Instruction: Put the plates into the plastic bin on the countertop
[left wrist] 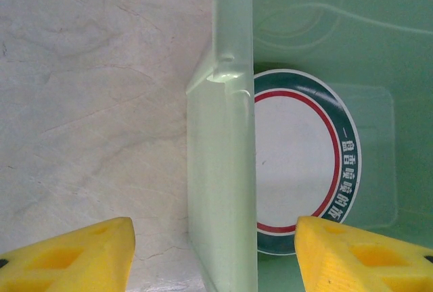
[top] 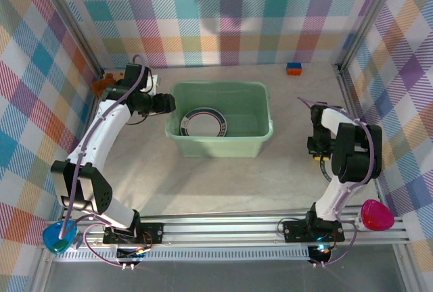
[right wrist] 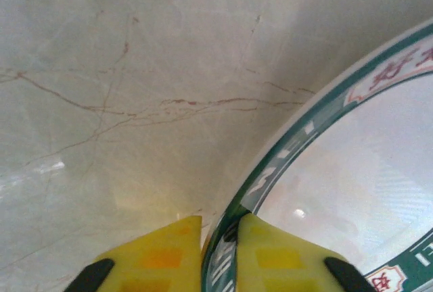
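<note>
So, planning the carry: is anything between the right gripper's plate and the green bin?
Nothing visible does: speckled grey countertop lies between the right gripper, shut on the teal-rimmed white plate, and the mint-green plastic bin; the left gripper straddles its opposite wall.

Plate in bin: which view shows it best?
Left wrist: the plate is close, its green band, red ring, lettering clear behind the bin wall. Top external shows it small on the bin floor. Right wrist sees another plate, pinched by its fingers.
</note>
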You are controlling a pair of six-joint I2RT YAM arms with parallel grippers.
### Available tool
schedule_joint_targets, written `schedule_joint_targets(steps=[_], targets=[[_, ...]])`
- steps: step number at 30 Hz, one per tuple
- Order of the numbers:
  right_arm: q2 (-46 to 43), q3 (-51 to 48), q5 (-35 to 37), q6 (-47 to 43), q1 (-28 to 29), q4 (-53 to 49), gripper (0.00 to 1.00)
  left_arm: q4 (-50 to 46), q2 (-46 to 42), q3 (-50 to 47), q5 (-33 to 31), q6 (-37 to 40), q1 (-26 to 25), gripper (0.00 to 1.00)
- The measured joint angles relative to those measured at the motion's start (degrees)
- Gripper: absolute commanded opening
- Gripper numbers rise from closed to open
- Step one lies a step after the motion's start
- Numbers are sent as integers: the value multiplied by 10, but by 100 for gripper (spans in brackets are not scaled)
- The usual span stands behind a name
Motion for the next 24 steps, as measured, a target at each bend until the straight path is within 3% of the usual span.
schedule_joint_targets(steps=[9, 18, 24], targets=[[-4, 72, -30, 25, 42, -23, 0, 5, -7, -16, 0, 0, 0, 64], [90, 216, -47, 96, 144, -66, 7, 13, -15, -32, 1, 1, 4, 64], [174, 308, -50, 138, 178, -96, 12, 13, -18, -38, 2, 2, 6, 64]])
